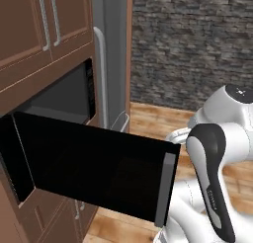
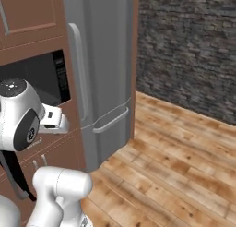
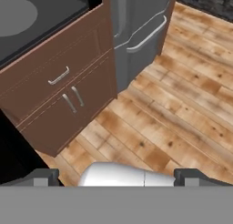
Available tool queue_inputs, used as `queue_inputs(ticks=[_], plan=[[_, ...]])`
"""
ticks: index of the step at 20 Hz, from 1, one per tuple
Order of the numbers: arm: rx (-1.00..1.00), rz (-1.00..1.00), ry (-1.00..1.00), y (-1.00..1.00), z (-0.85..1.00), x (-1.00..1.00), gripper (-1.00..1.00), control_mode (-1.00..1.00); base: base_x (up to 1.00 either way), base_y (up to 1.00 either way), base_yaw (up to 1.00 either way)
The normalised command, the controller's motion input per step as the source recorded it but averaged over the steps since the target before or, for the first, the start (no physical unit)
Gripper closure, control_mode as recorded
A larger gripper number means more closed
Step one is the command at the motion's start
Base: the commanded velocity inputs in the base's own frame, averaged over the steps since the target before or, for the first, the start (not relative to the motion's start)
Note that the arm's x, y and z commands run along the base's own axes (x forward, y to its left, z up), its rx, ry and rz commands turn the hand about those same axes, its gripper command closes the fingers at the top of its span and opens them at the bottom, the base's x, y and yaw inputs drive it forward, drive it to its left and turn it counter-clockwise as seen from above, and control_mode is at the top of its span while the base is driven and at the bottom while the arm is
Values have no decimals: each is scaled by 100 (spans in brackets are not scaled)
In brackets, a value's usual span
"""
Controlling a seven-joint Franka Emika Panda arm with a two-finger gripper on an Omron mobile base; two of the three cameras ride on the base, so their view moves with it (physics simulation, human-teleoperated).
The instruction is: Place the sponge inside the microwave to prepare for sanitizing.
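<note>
The gripper (image 3: pixel 116 176) has its two dark tips set wide apart, with nothing visible between them; the sponge is not visible from here, so it seems unheld. Up and to the left of the jaws, the microwave (image 1: pixel 64 96) stands open, its turntable (image 3: pixel 16 16) bare. Its door (image 1: pixel 99 165) juts toward the arm; a careless swing could strike it.

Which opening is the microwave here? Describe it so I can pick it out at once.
Start at the tall grey fridge. In the brown cabinet wall left of it sits the microwave, a dark cavity above the drawers. Unlike the closed cupboards, its black door stands swung open, grey handle at the free edge.
</note>
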Motion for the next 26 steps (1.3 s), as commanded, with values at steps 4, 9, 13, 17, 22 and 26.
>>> queue_inputs(ticks=[4, 9, 13, 17, 22, 26], plan=[[0, 0, 0, 0, 0, 0, -100, 100, -62, 30, -10], [0, 0, 0, 0, 0, 0, -100, 100, -30, 12, -21], [0, 0, 0, 0, 0, 0, -100, 100, 3, -16, -38], [0, 0, 0, 0, 0, 0, -100, 100, 6, -22, -35], [0, 0, 0, 0, 0, 0, -100, 100, 0, -19, -31], [0, 0, 0, 0, 0, 0, -100, 100, 12, -16, -31]])
